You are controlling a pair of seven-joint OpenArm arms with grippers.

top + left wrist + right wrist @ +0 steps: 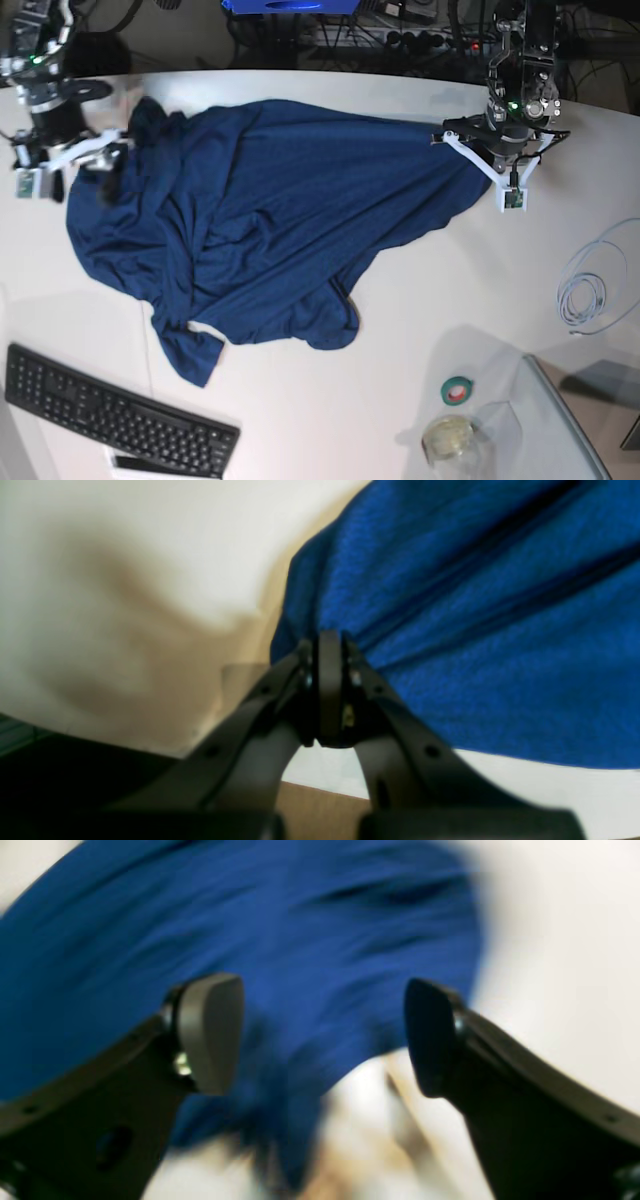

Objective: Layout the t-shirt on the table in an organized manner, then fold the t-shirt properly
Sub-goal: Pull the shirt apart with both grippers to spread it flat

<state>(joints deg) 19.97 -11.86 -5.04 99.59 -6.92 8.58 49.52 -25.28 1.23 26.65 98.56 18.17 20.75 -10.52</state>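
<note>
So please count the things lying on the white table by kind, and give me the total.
T-shirt: 1
Keyboard: 1
Tape roll: 1
Cable coil: 1
Clear round container: 1
Total: 5, on the table. The left tool and the right tool are not counted.

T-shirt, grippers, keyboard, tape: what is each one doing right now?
t-shirt: spread out but wrinkled, not folded.
left gripper: shut, pinching the t-shirt's edge.
right gripper: open over the t-shirt.
keyboard: lying flat, untouched.
tape roll: lying flat.
cable: loosely coiled.
</note>
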